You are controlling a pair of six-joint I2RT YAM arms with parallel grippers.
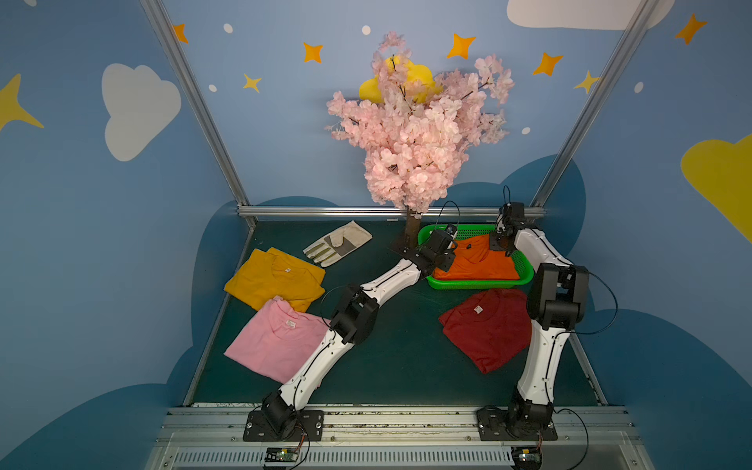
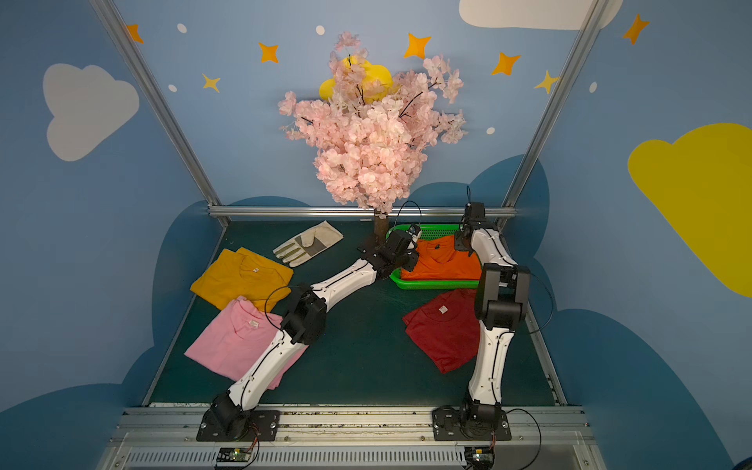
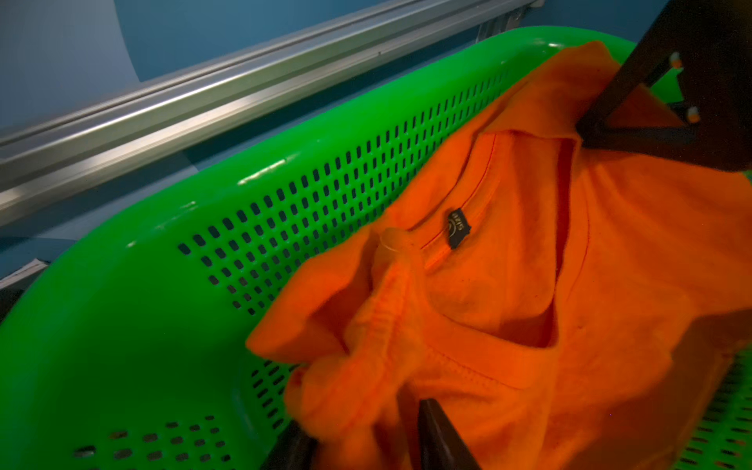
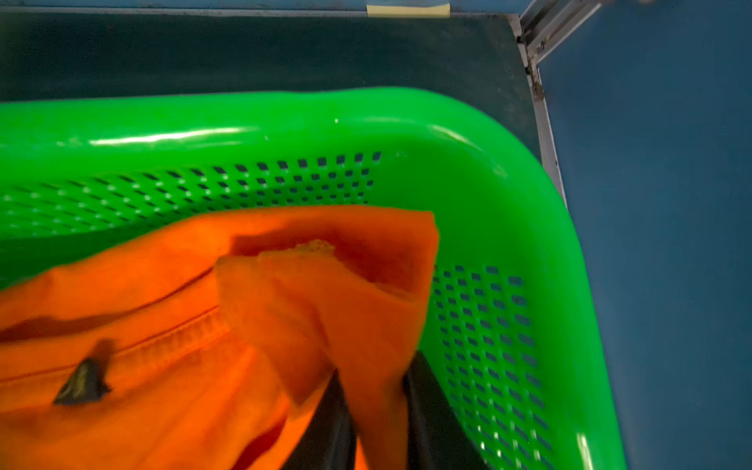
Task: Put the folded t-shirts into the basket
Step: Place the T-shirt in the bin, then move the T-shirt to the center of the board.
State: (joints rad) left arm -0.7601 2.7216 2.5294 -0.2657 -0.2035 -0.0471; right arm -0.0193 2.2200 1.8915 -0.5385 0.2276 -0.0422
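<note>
Hovering over the green basket [image 1: 480, 283] at about 1 o'clock on the table, I have the orange shirt [image 1: 480, 264] lying inside it, collar toward 12 o'clock. My left gripper [image 3: 366, 423] is at the shirt's 10 o'clock corner and my right gripper [image 4: 376, 374] at its 2 o'clock corner. Each has its jaws partly apart with a fold of orange cloth between them. Whether that cloth is pinched or only lying there I cannot tell from the wrist views. I judge this shirt placed, so the next move depends on what remains. The dark red shirt [image 1: 488, 329] lies just beside the basket's near rim at 6 o'clock from my grippers. Its long axis runs roughly from 11 to 5 o'clock, and it is right by my right arm, which is clearly the nearer one. The pink shirt [image 1: 276, 346] and the yellow shirt [image 1: 272, 280] sit together at 8 to 9 o'clock, on my left arm's side, with the pink corner overlapping the yellow. The work glove [image 1: 337, 244] at 11 o'clock is not mine to move.
</note>
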